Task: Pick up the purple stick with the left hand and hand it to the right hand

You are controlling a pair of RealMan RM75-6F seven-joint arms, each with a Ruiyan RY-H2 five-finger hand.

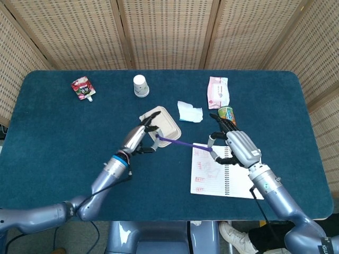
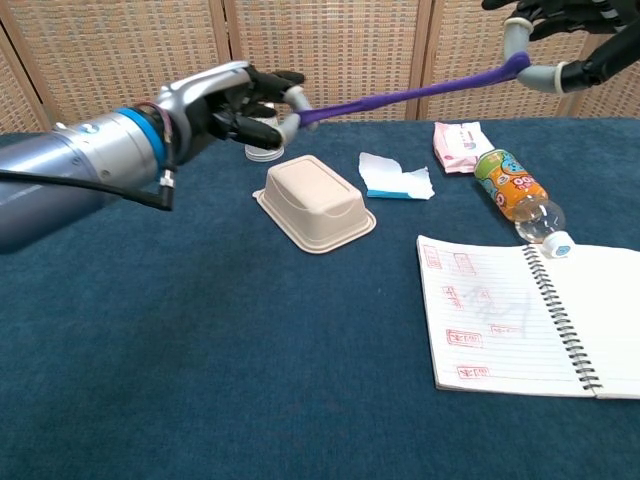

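The purple stick hangs stretched out straight above the table, spanning both hands. My left hand pinches its left end over the beige container; in the chest view that hand is at upper left and the stick rises to the right. My right hand pinches the other end above the notebook's top edge. In the chest view the right hand is partly cut off at the top right corner.
A beige lidded container lies under the left hand. A crumpled tissue, pink packet and orange bottle sit behind. An open spiral notebook lies front right. A paper cup and red pouch are at the back.
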